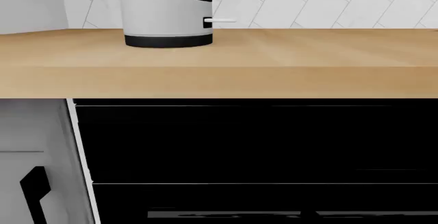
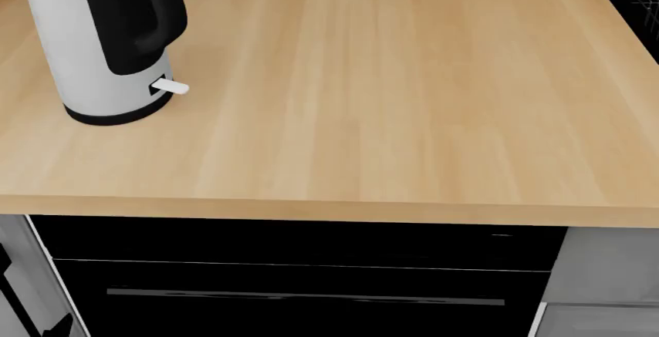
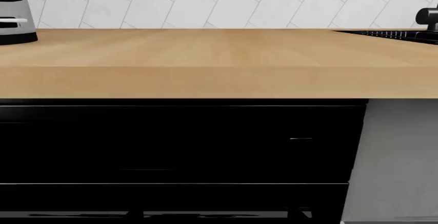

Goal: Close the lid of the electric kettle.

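The white electric kettle (image 2: 88, 59) stands at the far left of the wooden counter, with its black loop handle (image 2: 144, 13) and white lever switch (image 2: 171, 87) facing the counter's middle. Its top and the lid are cut off in every view. The kettle's lower body shows in the left wrist view (image 1: 164, 14), and a sliver shows in the right wrist view (image 3: 14, 21). Neither arm shows in the head view. Both wrist cameras sit just above counter height in front of the black oven. Only the dark fingertips of the left gripper (image 1: 227, 216) and the right gripper (image 3: 214, 216) show, wide apart and empty.
The wooden counter (image 2: 391, 106) has a thick front edge (image 1: 239, 83). A black oven front with a grey bar handle (image 2: 309, 297) lies below it. A dark sink (image 2: 630, 5) is at the far right, with a black tap (image 3: 427, 16). A grey cabinet (image 1: 34, 147) stands left of the oven.
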`<state>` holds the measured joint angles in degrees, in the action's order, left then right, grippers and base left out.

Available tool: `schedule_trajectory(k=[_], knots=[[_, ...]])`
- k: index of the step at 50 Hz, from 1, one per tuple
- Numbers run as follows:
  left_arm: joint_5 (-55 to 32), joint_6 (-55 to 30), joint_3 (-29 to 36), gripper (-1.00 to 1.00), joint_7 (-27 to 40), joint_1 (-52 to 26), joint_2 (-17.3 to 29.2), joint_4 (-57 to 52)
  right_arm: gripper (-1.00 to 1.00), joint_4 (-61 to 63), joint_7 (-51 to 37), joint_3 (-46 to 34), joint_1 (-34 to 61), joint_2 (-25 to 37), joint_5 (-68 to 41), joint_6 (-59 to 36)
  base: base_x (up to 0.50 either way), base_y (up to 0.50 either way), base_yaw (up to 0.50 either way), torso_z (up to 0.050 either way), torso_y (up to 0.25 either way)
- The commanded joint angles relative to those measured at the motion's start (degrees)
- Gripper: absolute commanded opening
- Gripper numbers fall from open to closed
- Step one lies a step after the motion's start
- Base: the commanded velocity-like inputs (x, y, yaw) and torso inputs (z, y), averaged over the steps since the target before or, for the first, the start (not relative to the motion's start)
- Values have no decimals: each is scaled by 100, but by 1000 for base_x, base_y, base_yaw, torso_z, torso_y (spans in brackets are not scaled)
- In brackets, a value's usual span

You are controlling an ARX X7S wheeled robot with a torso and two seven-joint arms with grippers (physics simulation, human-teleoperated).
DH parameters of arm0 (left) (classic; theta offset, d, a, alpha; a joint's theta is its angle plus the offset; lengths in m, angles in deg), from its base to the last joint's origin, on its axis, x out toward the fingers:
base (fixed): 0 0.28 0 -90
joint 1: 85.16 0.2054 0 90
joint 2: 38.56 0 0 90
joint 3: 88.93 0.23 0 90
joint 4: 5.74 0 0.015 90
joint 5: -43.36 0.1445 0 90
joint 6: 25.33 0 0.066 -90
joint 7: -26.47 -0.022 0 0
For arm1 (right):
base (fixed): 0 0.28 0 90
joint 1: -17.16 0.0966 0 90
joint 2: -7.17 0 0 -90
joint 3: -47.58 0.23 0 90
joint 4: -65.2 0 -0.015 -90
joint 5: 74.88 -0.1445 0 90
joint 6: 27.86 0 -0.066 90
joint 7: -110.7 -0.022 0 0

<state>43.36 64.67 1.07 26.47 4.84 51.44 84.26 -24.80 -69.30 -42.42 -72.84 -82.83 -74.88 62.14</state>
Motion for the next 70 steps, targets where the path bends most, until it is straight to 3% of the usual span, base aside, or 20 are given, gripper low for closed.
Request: schedule_trajectory(k=[1, 12, 17, 31, 70], knots=[[-266, -3, 303, 100, 159, -11, 265, -6, 100, 0, -95, -95, -8, 74, -74, 10, 0, 0, 0, 0, 0], [-369, 13, 424, 100, 428, -26, 365, 15, 100, 13, -287, -309, 7, 267, -299, -7, 0, 0, 0, 0, 0], [5, -220, 538, 100, 765, -89, 423, 13, 100, -6, -340, -366, 7, 319, -357, 21, 0, 0, 0, 0, 0], [-376, 64, 530, 100, 705, -24, 524, -81, 100, 5, -435, -509, -5, 432, -487, 61, 0, 0, 0, 0, 0], [-515, 166, 811, 100, 885, -35, 764, -39, 100, -33, -719, -784, 37, 656, -715, 72, 0, 0, 0, 50, 40]])
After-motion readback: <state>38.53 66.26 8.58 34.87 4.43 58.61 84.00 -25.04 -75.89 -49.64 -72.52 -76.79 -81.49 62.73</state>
